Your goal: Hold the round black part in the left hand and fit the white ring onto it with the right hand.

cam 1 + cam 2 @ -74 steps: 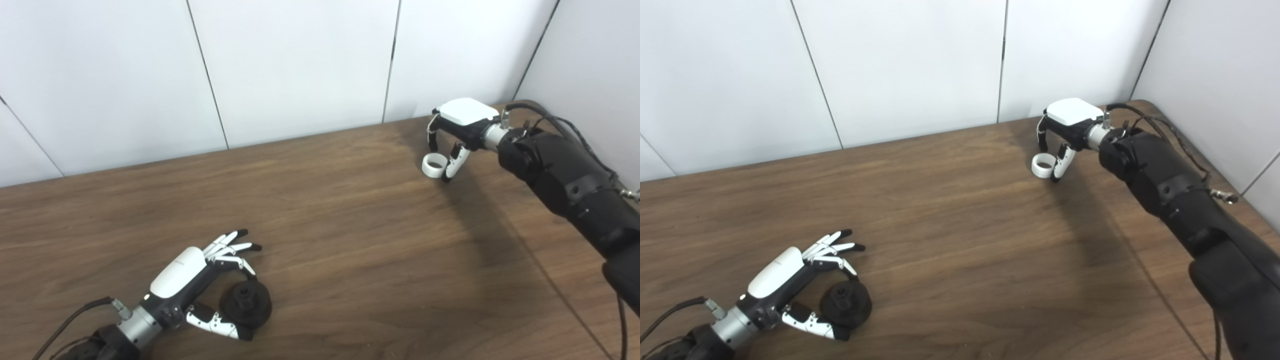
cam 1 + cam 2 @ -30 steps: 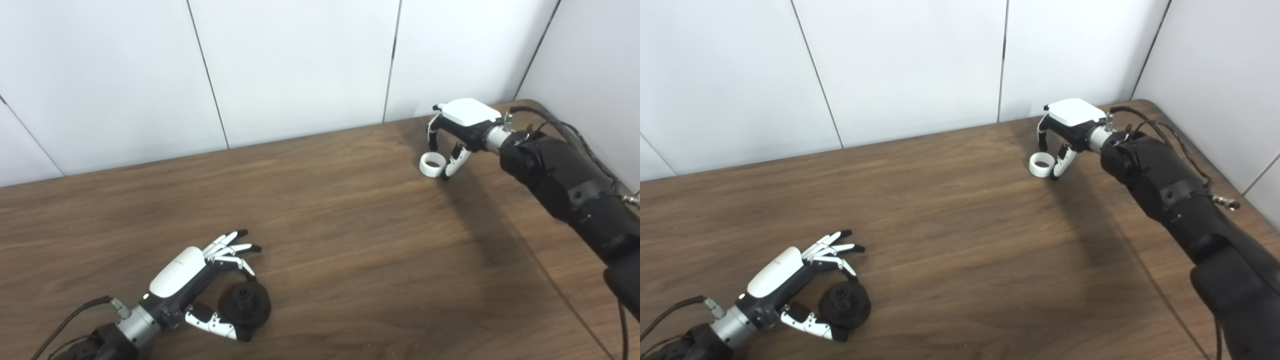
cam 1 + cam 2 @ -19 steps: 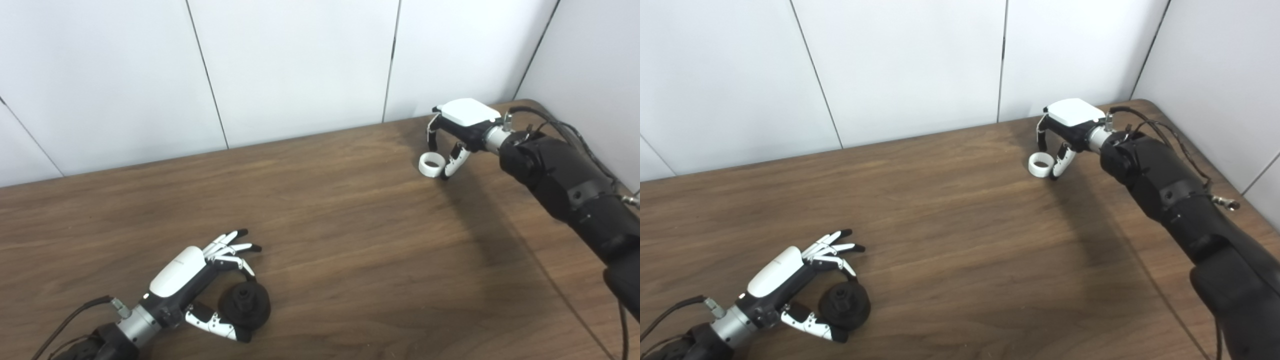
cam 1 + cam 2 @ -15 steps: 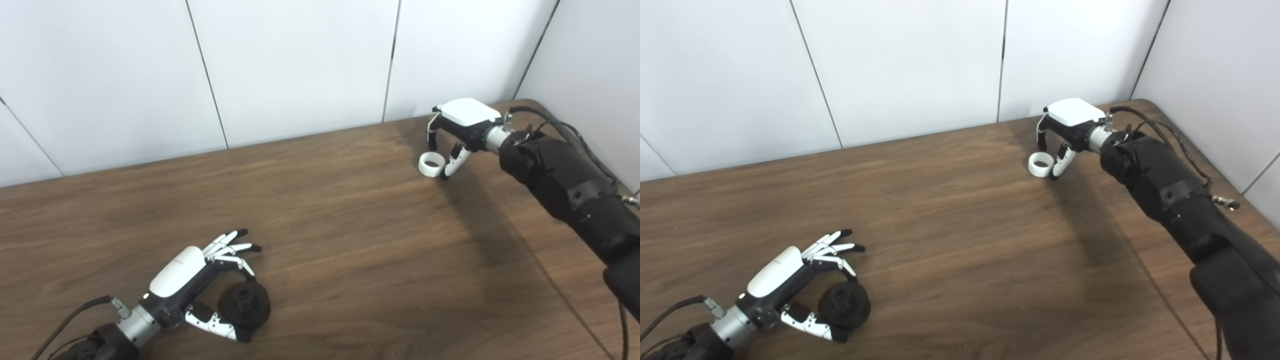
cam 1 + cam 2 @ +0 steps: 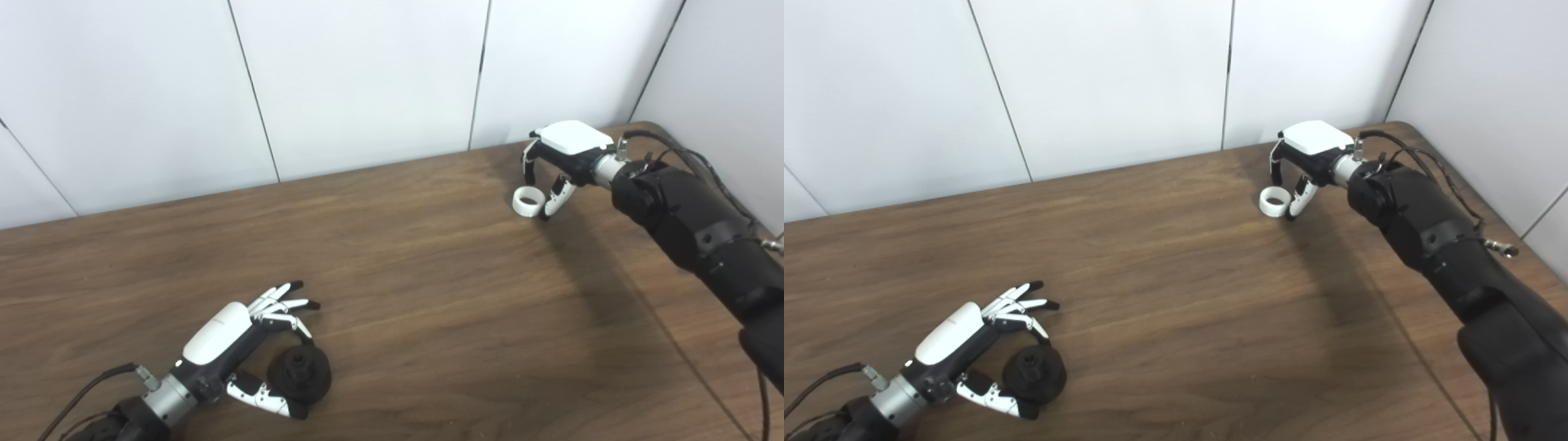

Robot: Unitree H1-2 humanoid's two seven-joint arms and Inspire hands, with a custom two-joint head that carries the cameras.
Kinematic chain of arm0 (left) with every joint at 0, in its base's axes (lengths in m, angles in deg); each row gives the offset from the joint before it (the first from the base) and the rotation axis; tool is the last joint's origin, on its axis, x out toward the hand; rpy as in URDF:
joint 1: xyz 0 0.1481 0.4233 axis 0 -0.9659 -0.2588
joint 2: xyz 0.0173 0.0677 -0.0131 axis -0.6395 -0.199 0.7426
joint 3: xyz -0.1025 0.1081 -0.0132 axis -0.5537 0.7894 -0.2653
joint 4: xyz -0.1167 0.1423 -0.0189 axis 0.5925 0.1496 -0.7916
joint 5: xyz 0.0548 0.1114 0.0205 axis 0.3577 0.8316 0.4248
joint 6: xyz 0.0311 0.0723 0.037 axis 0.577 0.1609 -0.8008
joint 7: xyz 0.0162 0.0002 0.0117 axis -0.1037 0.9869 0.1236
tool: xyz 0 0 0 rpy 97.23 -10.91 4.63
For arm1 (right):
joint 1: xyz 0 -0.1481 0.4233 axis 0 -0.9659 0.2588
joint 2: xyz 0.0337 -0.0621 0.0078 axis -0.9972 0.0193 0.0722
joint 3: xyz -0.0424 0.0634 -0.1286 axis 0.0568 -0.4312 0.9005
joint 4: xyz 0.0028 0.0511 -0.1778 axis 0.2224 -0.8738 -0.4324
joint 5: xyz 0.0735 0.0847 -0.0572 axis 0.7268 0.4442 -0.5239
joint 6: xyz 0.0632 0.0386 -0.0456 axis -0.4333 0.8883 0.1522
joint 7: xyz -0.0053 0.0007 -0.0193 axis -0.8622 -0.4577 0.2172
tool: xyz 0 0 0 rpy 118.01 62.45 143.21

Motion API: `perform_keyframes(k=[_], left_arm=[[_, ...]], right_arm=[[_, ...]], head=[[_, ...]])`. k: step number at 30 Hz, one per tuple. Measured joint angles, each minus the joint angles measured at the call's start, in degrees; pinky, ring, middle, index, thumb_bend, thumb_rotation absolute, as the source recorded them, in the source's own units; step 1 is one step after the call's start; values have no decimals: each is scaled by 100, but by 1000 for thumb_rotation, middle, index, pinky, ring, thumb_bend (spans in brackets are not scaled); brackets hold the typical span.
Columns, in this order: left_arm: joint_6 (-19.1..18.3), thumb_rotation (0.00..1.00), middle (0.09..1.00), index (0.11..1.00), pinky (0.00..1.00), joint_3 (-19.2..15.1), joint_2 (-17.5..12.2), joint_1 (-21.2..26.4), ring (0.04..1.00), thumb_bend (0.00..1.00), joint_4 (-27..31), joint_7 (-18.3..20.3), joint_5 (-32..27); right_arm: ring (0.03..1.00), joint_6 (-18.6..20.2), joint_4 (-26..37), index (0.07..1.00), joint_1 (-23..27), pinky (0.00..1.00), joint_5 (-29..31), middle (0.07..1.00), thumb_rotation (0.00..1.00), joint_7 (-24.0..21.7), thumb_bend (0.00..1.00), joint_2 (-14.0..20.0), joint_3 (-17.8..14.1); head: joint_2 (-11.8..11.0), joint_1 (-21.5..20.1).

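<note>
The round black part lies on the wooden table at the near left, its hub facing up. My left hand grips it with the thumb at its near edge and one finger curled onto its far edge. The other fingers are spread out above the table. At the far right, the white ring is pinched between the thumb and fingers of my right hand. The ring sits at or just above the tabletop; I cannot tell whether it touches.
White wall panels close off the table's far side and a side wall its right corner. My black right forearm with its cables lies along the right edge. Bare wood separates the two hands.
The right hand has shifted the white ring very slightly left and farther away. The left hand and the black part have barely moved.
</note>
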Motion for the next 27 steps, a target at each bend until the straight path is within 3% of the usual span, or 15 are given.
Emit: perform_keyframes(k=[25,26,27], left_arm=[[1,63,863,481,1000,9,0,-3,1000,525,-20,-28,0],[1,63,865,481,1000,15,0,-2,1000,525,-22,-34,0],[1,64,867,481,1000,18,0,0,1000,525,-23,-37,0]], right_arm=[[998,-12,5,493,11,1000,16,856,147,-86,523,5,-3],[995,-12,5,553,11,1000,19,856,167,-93,806,7,-3],[993,-12,5,575,10,1000,20,856,174,-102,902,8,-3]], head=[[-26,-17],[-35,-18],[-35,-18]])
